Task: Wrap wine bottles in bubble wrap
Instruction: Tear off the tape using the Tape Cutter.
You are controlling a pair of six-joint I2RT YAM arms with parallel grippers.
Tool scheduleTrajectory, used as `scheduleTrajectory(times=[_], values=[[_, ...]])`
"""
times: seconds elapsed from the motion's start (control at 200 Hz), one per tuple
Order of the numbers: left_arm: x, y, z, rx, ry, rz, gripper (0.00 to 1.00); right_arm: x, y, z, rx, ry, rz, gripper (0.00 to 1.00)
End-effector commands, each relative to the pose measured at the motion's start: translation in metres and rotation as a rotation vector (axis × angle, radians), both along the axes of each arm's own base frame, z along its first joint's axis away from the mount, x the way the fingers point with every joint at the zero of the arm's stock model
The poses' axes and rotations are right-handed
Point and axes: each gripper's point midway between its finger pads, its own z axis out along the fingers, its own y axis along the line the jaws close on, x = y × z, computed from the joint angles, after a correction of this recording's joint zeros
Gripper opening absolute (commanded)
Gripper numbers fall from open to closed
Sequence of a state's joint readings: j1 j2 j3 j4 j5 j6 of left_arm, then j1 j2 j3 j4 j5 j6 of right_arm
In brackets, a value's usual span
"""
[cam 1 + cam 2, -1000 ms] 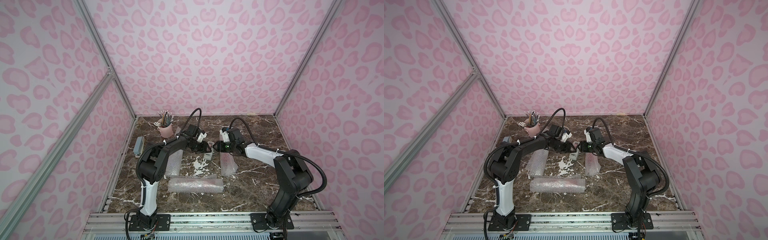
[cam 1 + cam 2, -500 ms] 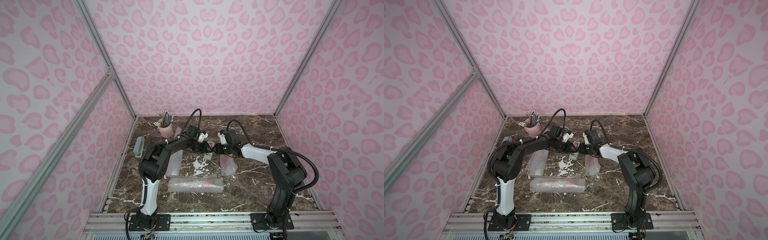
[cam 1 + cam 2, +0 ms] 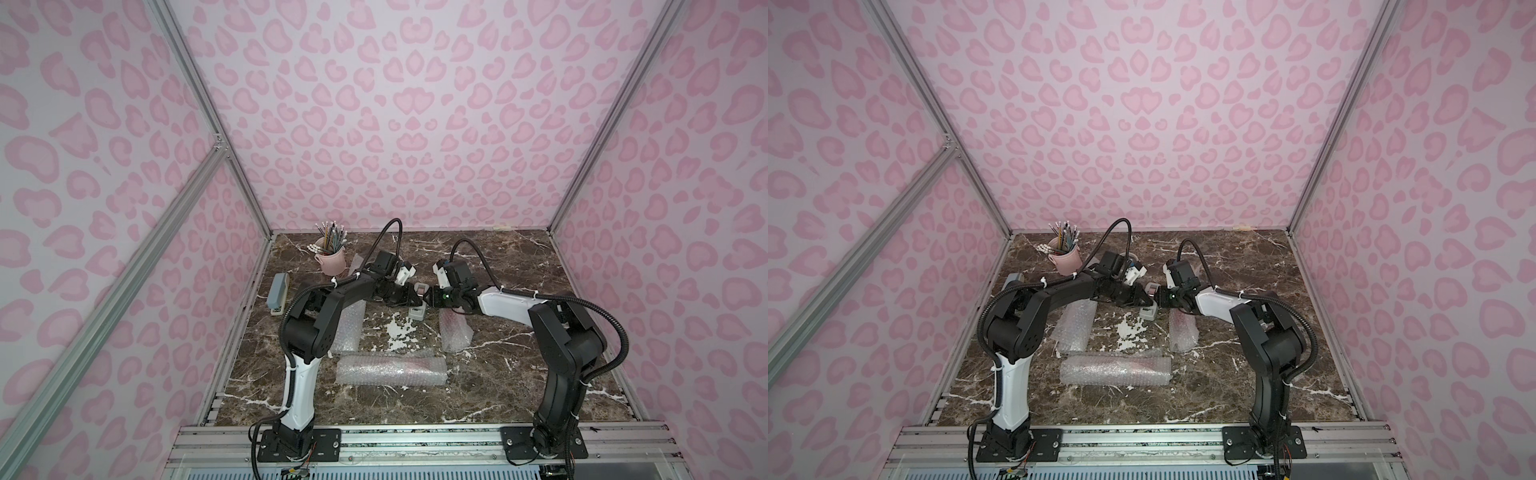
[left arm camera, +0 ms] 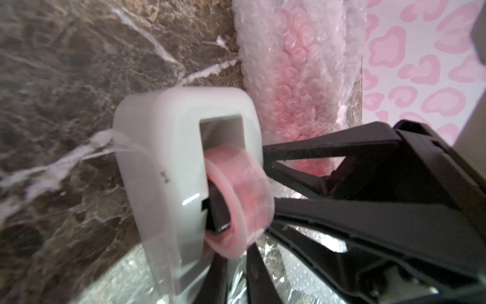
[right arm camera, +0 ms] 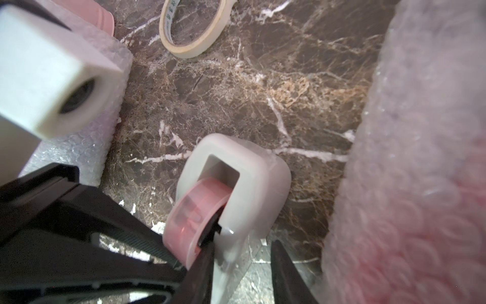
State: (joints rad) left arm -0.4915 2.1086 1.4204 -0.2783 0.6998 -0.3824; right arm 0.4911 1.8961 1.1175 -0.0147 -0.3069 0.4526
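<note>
A dark marble table (image 3: 519, 270) carries three rolled tubes of bubble wrap (image 3: 390, 370): one just beside your right gripper (image 5: 243, 244) with a pink-red bottle (image 4: 299, 79) showing through, one under your left arm, and one crosswise nearer the arm bases. Between the grippers stands a white tape dispenser (image 5: 252, 168). Your left gripper (image 3: 413, 296) is pinched closed at its pink tape (image 5: 192, 210). The right jaws straddle the dispenser wall, and you cannot tell whether they grip it.

My grip tightens
My left gripper (image 3: 415, 295) pinches shut on the pink tape roll (image 4: 244, 189) in its white plastic dispenser (image 4: 163, 163); my right gripper (image 3: 429, 297) slides closer, jaws narrowing.
</note>
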Motion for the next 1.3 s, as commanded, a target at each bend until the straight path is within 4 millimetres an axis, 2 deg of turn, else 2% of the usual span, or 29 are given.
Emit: scheduleTrajectory(times=[0.0, 0.065, 0.37, 0.74, 0.855, 1.085, 1.295], values=[[-0.009, 0.002, -0.004, 0.016, 0.035, -0.023, 0.07, -0.006, -0.012, -0.018, -0.079, 0.040, -0.020, 0.37], [-0.009, 0.001, 0.000, 0.009, 0.030, -0.027, 0.03, -0.006, -0.011, -0.021, -0.086, 0.043, -0.018, 0.35], [-0.017, 0.003, 0.031, -0.007, 0.008, -0.054, 0.03, -0.008, -0.014, -0.029, -0.113, 0.054, -0.020, 0.29], [-0.057, 0.011, 0.033, 0.012, 0.081, -0.074, 0.03, -0.007, -0.014, -0.031, -0.112, 0.055, -0.025, 0.29], [-0.068, 0.017, 0.028, 0.055, 0.099, -0.077, 0.03, -0.006, -0.012, -0.032, -0.108, 0.054, -0.024, 0.29], [-0.086, 0.023, 0.000, 0.114, 0.151, -0.081, 0.03, -0.007, -0.013, -0.031, -0.112, 0.052, -0.024, 0.29], [-0.086, 0.033, -0.027, 0.205, 0.167, -0.077, 0.03, -0.008, -0.013, -0.031, -0.114, 0.052, -0.024, 0.29]])
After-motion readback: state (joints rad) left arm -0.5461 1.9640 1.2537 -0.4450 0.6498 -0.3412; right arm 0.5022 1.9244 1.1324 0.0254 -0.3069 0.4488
